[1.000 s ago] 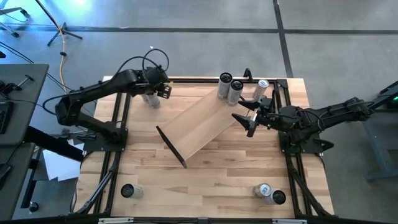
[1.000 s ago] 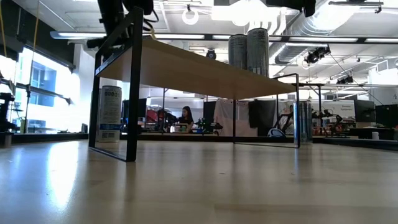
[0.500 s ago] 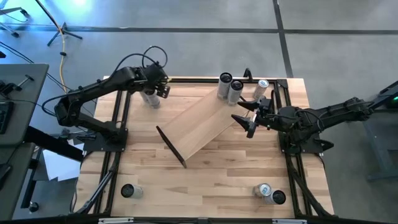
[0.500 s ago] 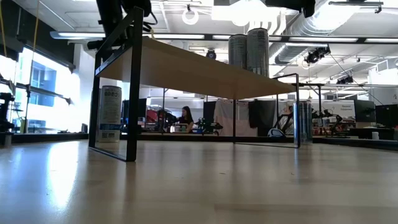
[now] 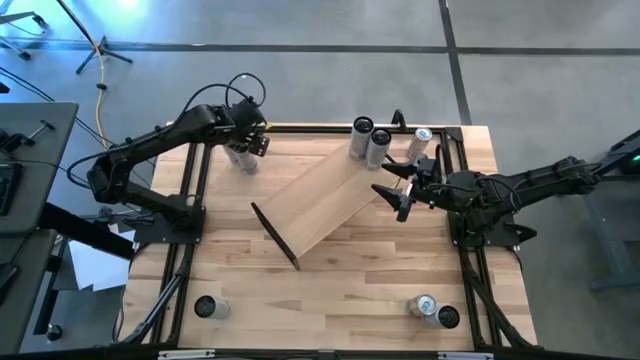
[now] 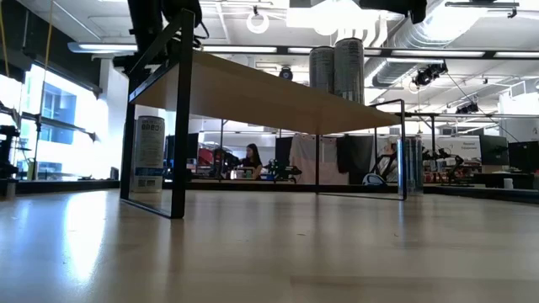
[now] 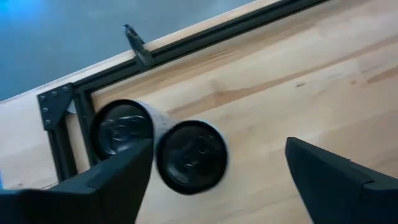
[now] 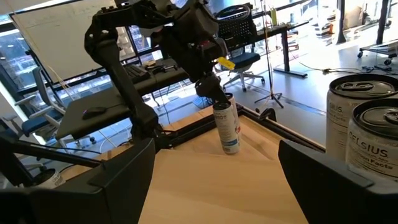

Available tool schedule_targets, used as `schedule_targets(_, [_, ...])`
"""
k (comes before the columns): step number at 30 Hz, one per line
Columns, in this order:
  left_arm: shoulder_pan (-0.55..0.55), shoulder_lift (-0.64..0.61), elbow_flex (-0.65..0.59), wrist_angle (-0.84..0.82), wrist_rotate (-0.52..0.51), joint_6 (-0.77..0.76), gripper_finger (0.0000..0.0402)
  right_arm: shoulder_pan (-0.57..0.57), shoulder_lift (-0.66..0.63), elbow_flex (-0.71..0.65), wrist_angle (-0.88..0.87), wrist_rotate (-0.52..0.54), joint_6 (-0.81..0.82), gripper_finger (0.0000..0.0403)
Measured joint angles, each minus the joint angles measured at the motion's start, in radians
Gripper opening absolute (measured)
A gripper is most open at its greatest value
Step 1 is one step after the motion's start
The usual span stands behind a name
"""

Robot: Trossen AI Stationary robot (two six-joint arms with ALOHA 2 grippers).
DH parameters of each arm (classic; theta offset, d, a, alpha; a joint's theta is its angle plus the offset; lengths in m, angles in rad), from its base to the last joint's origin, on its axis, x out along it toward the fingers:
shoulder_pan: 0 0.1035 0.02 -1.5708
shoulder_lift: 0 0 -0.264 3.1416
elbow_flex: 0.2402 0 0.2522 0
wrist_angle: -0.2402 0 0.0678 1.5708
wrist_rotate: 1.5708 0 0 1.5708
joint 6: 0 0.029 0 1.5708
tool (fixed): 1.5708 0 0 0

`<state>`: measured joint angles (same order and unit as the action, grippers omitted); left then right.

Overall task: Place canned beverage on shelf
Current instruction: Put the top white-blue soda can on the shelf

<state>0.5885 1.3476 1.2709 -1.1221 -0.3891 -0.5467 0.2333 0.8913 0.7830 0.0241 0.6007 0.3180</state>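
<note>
The shelf (image 5: 320, 195), a pale board on black end brackets, stands slantwise mid-table; the low view shows it raised on its legs (image 6: 278, 93). Two cans (image 5: 370, 143) stand upright on its far end. Two more cans stand on the table at the far left. My left gripper (image 5: 252, 142) hangs open close above them, pointing steeply down. The left wrist view shows two dark round tops (image 7: 189, 155) side by side beside one finger of my left gripper (image 7: 219, 146). My right gripper (image 5: 400, 192) waits open and level by the shelf's right end.
One can (image 5: 421, 140) stands at the far right corner, one (image 5: 206, 307) near the front left, two (image 5: 436, 311) near the front right. Black frame rails (image 5: 190, 200) run along both table sides. A person (image 6: 251, 158) sits in the room beyond.
</note>
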Motion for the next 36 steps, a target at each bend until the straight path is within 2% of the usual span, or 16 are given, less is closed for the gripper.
schedule_targets(5, [0.040, 0.000, 0.000, 0.009, 0.016, 0.029, 0.0395, 0.000, 0.000, 0.000, -0.021, -0.007, 0.071, 0.0328])
schedule_targets(17, [0.036, 0.003, 0.000, 0.026, 0.070, 0.008, 0.0388, 0.000, 0.000, 0.000, -0.051, -0.007, 0.086, 0.0328])
schedule_targets(24, [0.054, 0.077, 0.000, 0.019, 0.096, 0.032, 0.0388, 0.000, 0.000, 0.000, -0.051, -0.007, 0.121, 0.0328])
schedule_targets(36, [0.046, 0.145, 0.000, 0.032, 0.023, 0.130, 0.0388, 0.000, 0.000, 0.000, -0.051, -0.007, 0.128, 0.0328])
